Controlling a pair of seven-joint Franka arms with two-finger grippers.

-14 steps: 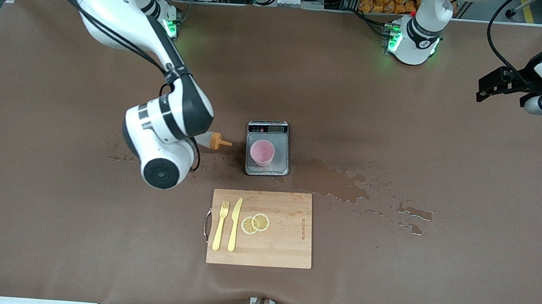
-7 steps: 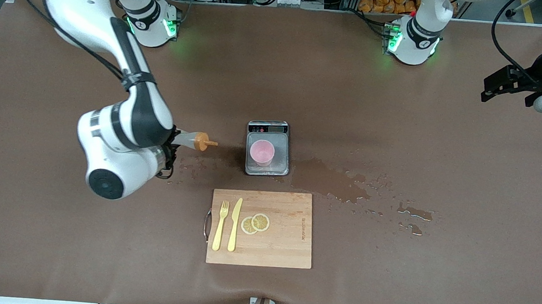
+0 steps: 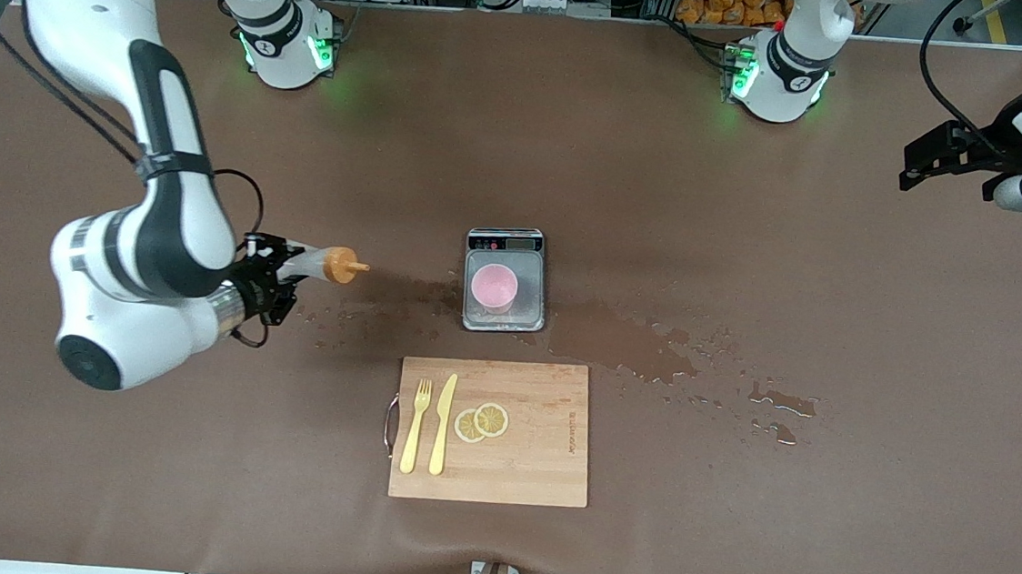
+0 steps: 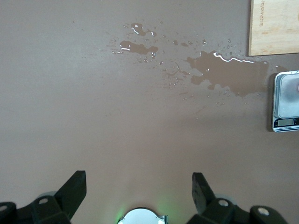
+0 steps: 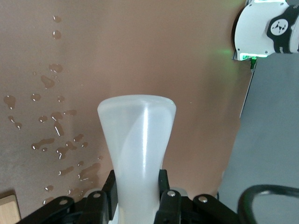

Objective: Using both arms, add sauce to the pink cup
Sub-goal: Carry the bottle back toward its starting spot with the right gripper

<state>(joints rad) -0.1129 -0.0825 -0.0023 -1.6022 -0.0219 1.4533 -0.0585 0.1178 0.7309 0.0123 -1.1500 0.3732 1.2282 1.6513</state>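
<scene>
The sauce bottle is whitish with an orange nozzle. It lies sideways in the air over the brown table, nozzle pointing toward the pink cup. My right gripper is shut on its body. In the right wrist view the bottle fills the space between the fingers of the right gripper. The cup stands upright on the grey scale, well apart from the nozzle. My left gripper waits open and empty over the left arm's end of the table, its fingers wide apart.
A wooden cutting board lies nearer to the front camera than the scale, with a yellow fork, a knife and lemon slices on it. A puddle spreads beside the scale. Droplets lie under the bottle.
My right arm has drawn the bottle away from the cup, toward the right arm's end of the table. The left arm has barely moved.
</scene>
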